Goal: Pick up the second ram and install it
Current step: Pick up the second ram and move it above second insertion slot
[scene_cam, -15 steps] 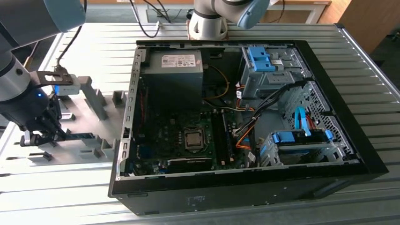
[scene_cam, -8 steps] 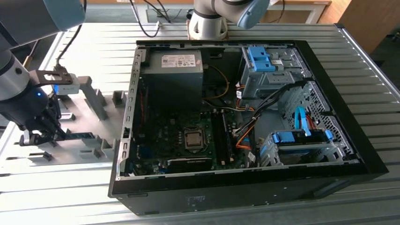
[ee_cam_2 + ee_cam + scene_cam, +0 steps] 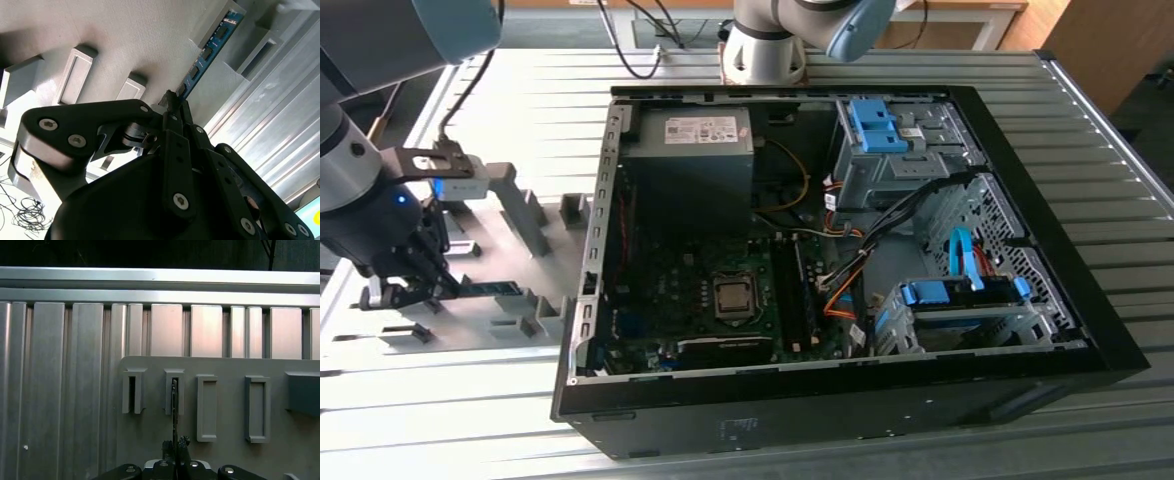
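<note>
The tool (image 3: 174, 106) is clenched on one end of the second ram (image 3: 210, 47), which is seated edge-up in a slot of the grey fixture (image 3: 225, 450). The ram is best drawn straight out of the fixture, without twist, so the thin board is not bent.

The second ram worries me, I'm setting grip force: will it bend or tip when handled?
Probably stiff and light: the second ram is a thin flat board. Exposed chips look fragile. Standing on edge in the grey fixture, it might tip if nudged.
</note>
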Action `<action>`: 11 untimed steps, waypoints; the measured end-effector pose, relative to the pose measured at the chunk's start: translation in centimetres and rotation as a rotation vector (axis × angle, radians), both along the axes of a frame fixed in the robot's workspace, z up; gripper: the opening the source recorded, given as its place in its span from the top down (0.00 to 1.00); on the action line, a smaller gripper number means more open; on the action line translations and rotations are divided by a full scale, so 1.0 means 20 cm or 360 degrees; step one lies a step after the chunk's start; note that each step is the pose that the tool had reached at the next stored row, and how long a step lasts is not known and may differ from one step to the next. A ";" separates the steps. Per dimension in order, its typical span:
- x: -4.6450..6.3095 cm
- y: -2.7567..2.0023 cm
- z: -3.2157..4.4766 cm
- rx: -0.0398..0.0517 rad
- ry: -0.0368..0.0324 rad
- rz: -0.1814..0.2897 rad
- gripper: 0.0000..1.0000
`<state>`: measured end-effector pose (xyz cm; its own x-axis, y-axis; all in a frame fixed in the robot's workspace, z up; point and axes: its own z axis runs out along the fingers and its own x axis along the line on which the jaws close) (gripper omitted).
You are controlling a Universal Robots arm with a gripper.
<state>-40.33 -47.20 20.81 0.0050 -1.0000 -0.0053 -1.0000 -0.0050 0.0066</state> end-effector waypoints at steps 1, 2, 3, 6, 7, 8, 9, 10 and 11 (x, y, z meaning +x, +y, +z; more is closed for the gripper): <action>0.00 0.000 0.001 0.0000 0.0000 0.0000 0.86; 0.00 0.000 0.002 0.0000 0.0000 0.0000 0.86; 0.00 0.000 0.003 0.0000 0.0000 0.0000 0.86; 0.00 0.000 0.008 0.0000 0.0000 0.0000 0.86; 0.00 0.000 0.009 0.0000 0.0000 0.0000 0.86; 0.00 0.000 0.011 0.0000 0.0000 0.0000 0.86; 0.00 0.000 0.014 0.0000 0.0000 0.0000 0.86; 0.00 0.000 0.016 0.0000 0.0000 0.0000 0.86; 0.00 0.000 0.018 0.0000 0.0000 0.0000 0.86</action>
<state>-40.33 -47.20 21.17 0.0049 -1.0000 -0.0053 -1.0000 -0.0049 0.0067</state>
